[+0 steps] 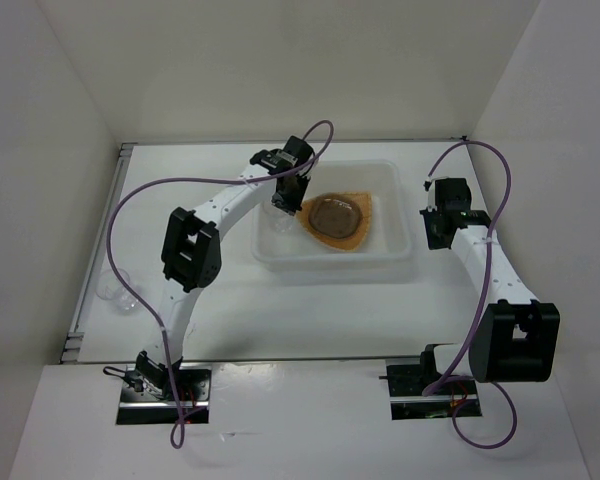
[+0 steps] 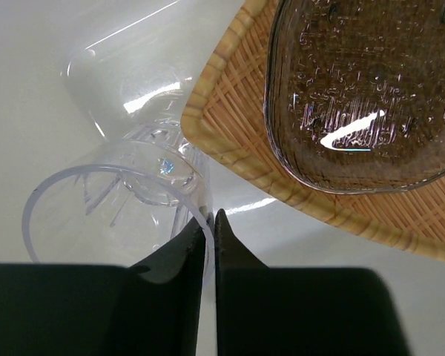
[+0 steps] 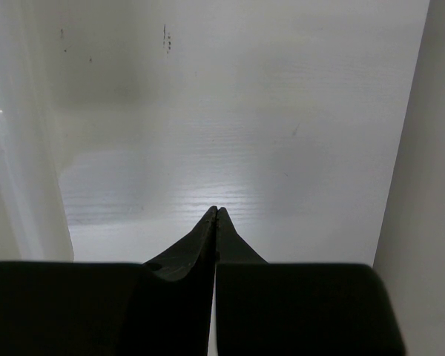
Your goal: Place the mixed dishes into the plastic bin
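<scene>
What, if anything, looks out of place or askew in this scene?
One clear cup stands out: it sits at the table's left edge, well outside the plastic bin, while the orange plate and a saucer lie inside. Nothing looks spilled or broken.

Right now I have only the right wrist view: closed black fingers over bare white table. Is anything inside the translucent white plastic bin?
Observer: Yes. An orange ribbed rounded-triangle plate lies in the translucent white plastic bin.
Operator: Is the plate bare?
Observer: No, a round grey-brown saucer sits on top of it.
Operator: Where is the other arm?
Observer: The left gripper is down in the bin beside the plate, shut on the rim of a small clear glass cup. A second clear glass cup sits out on the table, near its left edge.
</scene>
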Tool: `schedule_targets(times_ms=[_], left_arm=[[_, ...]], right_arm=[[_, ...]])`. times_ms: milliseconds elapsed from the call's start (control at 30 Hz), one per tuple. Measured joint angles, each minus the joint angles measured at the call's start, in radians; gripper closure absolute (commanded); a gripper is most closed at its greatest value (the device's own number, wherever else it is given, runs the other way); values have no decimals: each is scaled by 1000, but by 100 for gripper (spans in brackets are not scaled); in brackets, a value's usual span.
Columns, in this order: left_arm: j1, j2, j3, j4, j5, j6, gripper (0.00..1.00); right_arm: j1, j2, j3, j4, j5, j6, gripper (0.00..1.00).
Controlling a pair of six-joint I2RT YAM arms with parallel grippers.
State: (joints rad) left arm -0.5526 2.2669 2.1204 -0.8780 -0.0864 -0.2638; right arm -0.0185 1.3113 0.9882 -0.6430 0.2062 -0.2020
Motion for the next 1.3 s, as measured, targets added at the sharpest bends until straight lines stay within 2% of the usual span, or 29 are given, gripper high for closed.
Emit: schedule_targets(times_ms=[33, 100, 167, 200, 267, 300, 333, 400, 500, 600, 667, 767, 933, 1067, 1167, 1300], left_arm=[[0, 0, 0, 1, -2, 2, 80], [0, 0, 0, 1, -12, 3, 55], [0, 0, 10, -11, -30, -3, 38], [0, 0, 21, -18, -43, -9, 24], [0, -5, 54, -32, -84, -19, 10], [0, -13, 77, -39, -109, -29, 0], [0, -27, 93, -41, -134, -32, 0], [0, -82, 120, -53, -210, -55, 0], [7, -223, 115, -91, -359, -111, 0], [69, -435, -26, -133, -455, -179, 0], [150, -581, -207, -117, -481, -214, 0], [318, -740, -499, -134, -477, -264, 0], [497, -796, -828, -148, -393, -294, 0], [616, -858, -934, -124, -308, -293, 0], [703, -899, -954, -96, -275, -292, 0], [756, -897, -972, -42, -245, -290, 0]], right_arm=[[0, 0, 0, 0, 0, 0, 99], [0, 0, 0, 0, 0, 0, 99], [0, 0, 0, 0, 0, 0, 98], [0, 0, 0, 0, 0, 0, 96], [0, 0, 0, 0, 0, 1, 90], [0, 0, 0, 0, 0, 2, 86], [0, 0, 0, 0, 0, 2, 80], [0, 0, 0, 0, -1, 4, 75], [0, 0, 0, 0, -2, 3, 73], [0, 0, 0, 0, -3, 3, 72], [1, 0, 0, 1, -5, 3, 71], [3, 5, 0, 2, -9, 3, 71], [12, 21, 0, 2, -13, 3, 70], [14, 30, 0, 1, -21, 3, 70], [14, 33, 0, 1, -26, 3, 70], [14, 34, 0, 1, -27, 2, 68]])
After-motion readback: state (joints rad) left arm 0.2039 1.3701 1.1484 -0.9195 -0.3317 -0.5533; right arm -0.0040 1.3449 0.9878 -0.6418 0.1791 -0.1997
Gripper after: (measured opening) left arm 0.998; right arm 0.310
